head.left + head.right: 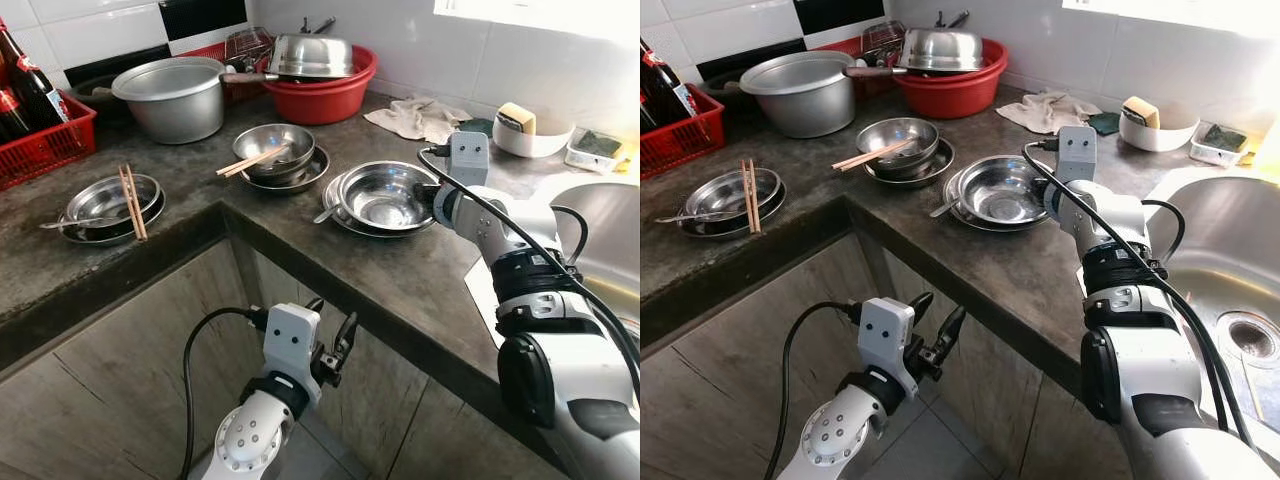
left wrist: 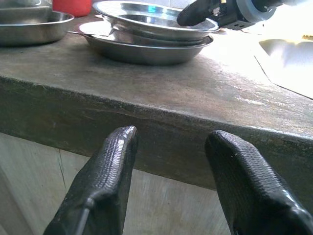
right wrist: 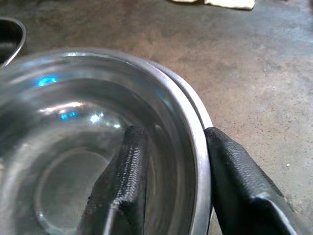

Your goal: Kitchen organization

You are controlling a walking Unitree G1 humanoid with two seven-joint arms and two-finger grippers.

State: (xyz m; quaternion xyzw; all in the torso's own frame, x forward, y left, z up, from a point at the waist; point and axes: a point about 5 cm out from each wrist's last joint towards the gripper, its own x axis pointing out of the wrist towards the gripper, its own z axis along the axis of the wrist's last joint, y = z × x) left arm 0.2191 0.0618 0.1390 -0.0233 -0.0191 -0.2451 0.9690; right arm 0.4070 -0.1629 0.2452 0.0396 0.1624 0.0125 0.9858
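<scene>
The round stainless steel bowl (image 1: 384,194) is sitting right of centre in the head view, nested on a wider steel plate (image 1: 340,214) on the dark stone counter (image 1: 400,270); it is holding nothing. The right gripper (image 1: 430,198) is straddling its right rim, one finger (image 3: 122,181) lying inside the bowl and the other (image 3: 234,181) outside, close against the rim, though whether they are pinching it cannot be told.

Just above and to the left, a second steel bowl (image 1: 272,148) is resting on its own plate with a pair of wooden chopsticks (image 1: 250,160) lying across it. At the left edge a third steel bowl (image 1: 108,200) is carrying red-brown chopsticks (image 1: 132,200) and a spoon (image 1: 62,224).

Along the top, a large aluminium pot (image 1: 176,98) is standing beside a red plastic basin (image 1: 325,95) that is holding a steel lidded pan (image 1: 310,55). A red plastic crate (image 1: 45,145) in the upper left is holding dark bottles (image 1: 30,85). At the upper right a white dish (image 1: 530,138) is holding a yellow sponge (image 1: 516,117).

The left gripper (image 1: 335,350) is hanging below the counter edge at the bottom centre, its fingers (image 2: 105,181) spread apart and holding nothing.
</scene>
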